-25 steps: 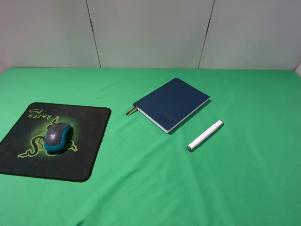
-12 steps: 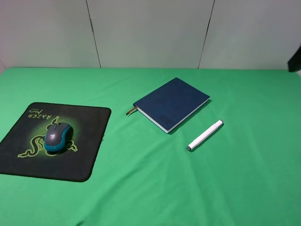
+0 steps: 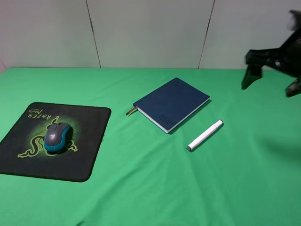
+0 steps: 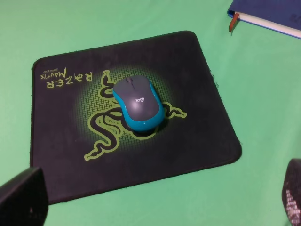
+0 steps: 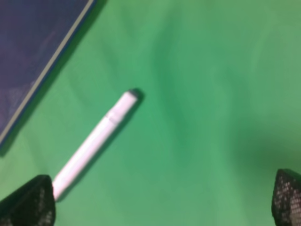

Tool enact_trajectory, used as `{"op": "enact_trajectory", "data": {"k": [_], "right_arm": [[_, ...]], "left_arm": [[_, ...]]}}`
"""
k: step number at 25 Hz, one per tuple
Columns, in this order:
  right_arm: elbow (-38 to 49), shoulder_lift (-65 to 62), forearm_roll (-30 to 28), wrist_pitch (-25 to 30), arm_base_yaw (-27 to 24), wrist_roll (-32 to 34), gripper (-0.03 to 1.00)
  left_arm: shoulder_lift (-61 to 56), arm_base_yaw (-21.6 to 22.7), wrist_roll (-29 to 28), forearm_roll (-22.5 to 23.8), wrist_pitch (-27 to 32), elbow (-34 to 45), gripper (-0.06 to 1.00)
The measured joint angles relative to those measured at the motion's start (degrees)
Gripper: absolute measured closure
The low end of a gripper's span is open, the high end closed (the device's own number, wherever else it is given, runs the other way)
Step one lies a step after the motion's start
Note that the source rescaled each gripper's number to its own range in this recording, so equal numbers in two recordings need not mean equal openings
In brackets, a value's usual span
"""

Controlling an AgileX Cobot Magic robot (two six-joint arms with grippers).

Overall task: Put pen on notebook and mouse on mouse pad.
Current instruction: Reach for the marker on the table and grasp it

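- The pen (image 3: 205, 135) lies flat on the green cloth (image 3: 150, 188), just to the right of the notebook (image 3: 171, 103) in the high view. It is close to the notebook but apart from it, and not on the cover.
- Its dark tip is at the near end, and the white barrel slants away toward the back right.
- The notebook is closed and sits at an angle near the middle of the table, with a brown ribbon bookmark (image 3: 131, 111) poking out at its left corner.
- Over on the left, the mouse (image 3: 57, 136) sits on the mouse pad (image 3: 94, 141), right over the green snake logo (image 4: 101, 129) and well apart from the notebook.
- The right gripper (image 3: 273, 80) hangs in the air at the back right, blurred, with its fingers spread wide and nothing between them.
- In its wrist view, the pen lies on the cloth below, and one dark fingertip (image 5: 28, 205) overlaps the pen's end in the picture.
- The left gripper (image 4: 157, 200) is outside the high view. Its wrist view shows two dark fingertips far apart and holding nothing, with the mouse and pad in view beyond them.
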Motion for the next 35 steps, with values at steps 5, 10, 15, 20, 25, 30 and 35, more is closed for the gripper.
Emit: {"op": "enact_trajectory", "data": {"k": [5,10,15,20,25,30,35], "right_arm": [[0.00,5.17,-0.51,-1.78,4.58,9.63,-0.03],[-0.12,10.24,-1.25,-3.33,7.29,17.24,-0.03],[-0.12,16.03,0.13,-5.13,7.67,20.90,-0.03],[-0.12,21.17,2.75,-8.02,7.67,21.25,-0.03],[-0.16,24.67,3.21,-10.59,7.67,21.25,-0.03],[-0.16,28.69,3.36,-12.35,7.67,21.32,-0.03],[-0.18,30.12,3.36,-12.77,7.67,21.51,-0.03]], "left_arm": [[0.00,0.00,0.00,0.00,0.00,0.00,-0.06],[0.00,0.00,0.00,0.00,0.00,0.00,-0.06],[0.00,0.00,0.00,0.00,0.00,0.00,-0.06],[0.00,0.00,0.00,0.00,0.00,0.00,-0.06],[0.00,0.00,0.00,0.00,0.00,0.00,-0.06],[0.00,0.00,0.00,0.00,0.00,0.00,-0.06],[0.00,0.00,0.00,0.00,0.00,0.00,-0.06]]}}
